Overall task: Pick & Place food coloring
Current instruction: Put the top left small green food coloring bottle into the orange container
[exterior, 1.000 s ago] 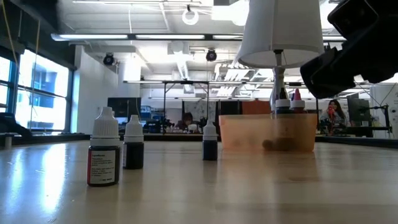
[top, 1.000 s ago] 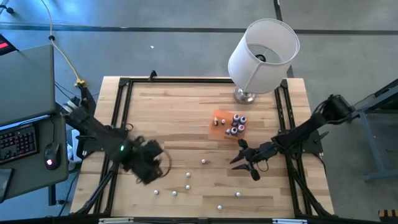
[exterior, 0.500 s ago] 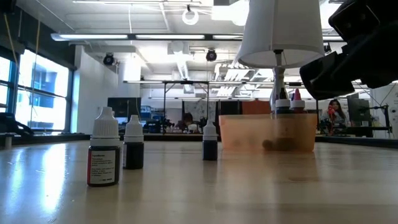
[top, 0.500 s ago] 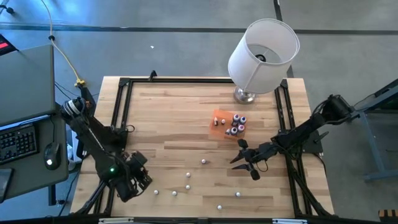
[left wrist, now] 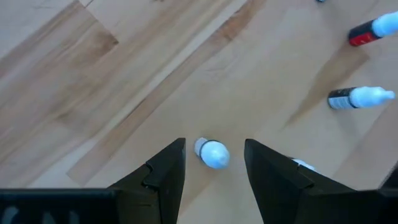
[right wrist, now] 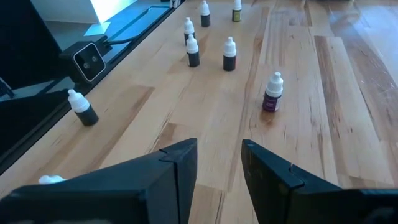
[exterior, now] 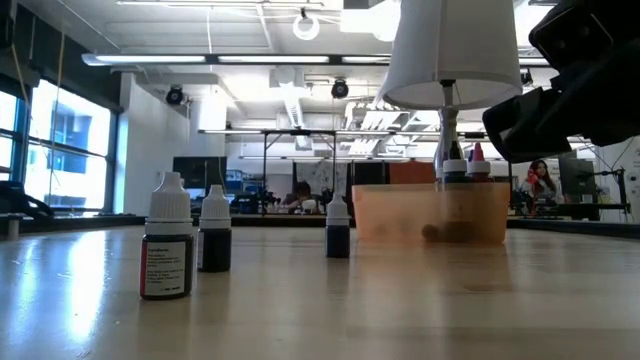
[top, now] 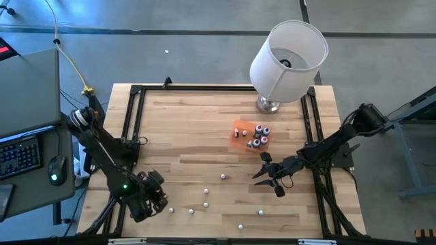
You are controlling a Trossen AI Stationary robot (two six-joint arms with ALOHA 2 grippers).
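On table (top: 191,129): eight loose bottles (top: 223,176), one orange tray (top: 240,133).

One camera hangs overhead, looking straight down on the whole wooden table (top: 204,129). A second sits at tabletop level, close to the bottles (exterior: 166,250), facing the room beyond. Each wrist camera peers past its own fingers (the orange tray (top: 242,133) appears in both fixed views).
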